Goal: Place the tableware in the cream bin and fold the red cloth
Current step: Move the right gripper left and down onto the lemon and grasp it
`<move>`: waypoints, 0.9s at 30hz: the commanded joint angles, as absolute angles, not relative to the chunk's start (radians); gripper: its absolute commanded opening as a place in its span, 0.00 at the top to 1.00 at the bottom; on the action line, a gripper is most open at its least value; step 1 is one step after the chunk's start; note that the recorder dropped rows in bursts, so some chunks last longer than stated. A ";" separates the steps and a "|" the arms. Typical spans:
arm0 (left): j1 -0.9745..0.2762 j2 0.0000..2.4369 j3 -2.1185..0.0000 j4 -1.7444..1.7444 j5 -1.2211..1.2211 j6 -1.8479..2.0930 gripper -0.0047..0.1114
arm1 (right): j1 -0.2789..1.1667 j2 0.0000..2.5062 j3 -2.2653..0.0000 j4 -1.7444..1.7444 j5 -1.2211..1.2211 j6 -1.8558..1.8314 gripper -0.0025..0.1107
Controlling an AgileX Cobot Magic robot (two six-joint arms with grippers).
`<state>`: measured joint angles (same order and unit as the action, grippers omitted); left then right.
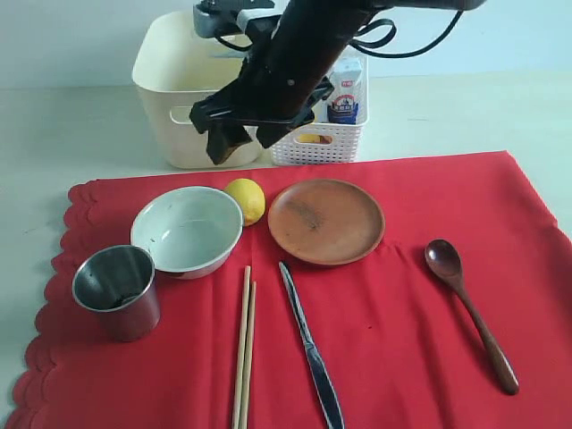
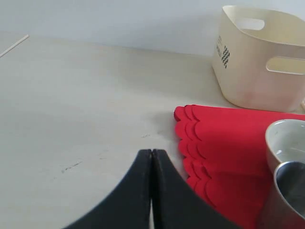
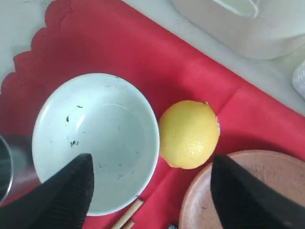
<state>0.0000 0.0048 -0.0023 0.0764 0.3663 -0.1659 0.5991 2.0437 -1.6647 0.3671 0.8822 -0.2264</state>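
My right gripper [image 3: 151,164], jaws wide, hangs over the white bowl [image 3: 95,138] and the lemon; I'd straddle the bowl's rim, not clear of the lemon [image 3: 189,134], while my left gripper [image 2: 151,162] sits closed, empty.

red cloth [image 1: 402,295], white bowl [image 1: 186,231], yellow lemon [image 1: 247,198], brown plate [image 1: 325,221], cream bin [image 1: 170,112], silver cup [image 1: 116,290]
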 commanded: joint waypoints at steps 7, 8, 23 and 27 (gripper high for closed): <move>0.001 0.000 0.000 0.079 0.357 -0.164 0.96 | 0.594 2.146 -1.662 0.358 0.742 -0.172 0.39; 0.001 0.000 0.000 0.079 0.357 -0.164 0.96 | 0.591 2.155 -1.662 0.358 0.734 -0.171 0.39; 0.001 0.000 0.000 0.079 0.357 -0.164 0.96 | 0.561 2.238 -1.662 0.365 0.669 -0.057 0.39; 0.001 0.000 0.000 0.079 0.357 -0.164 0.96 | 0.561 2.270 -1.662 0.396 0.681 -0.058 0.39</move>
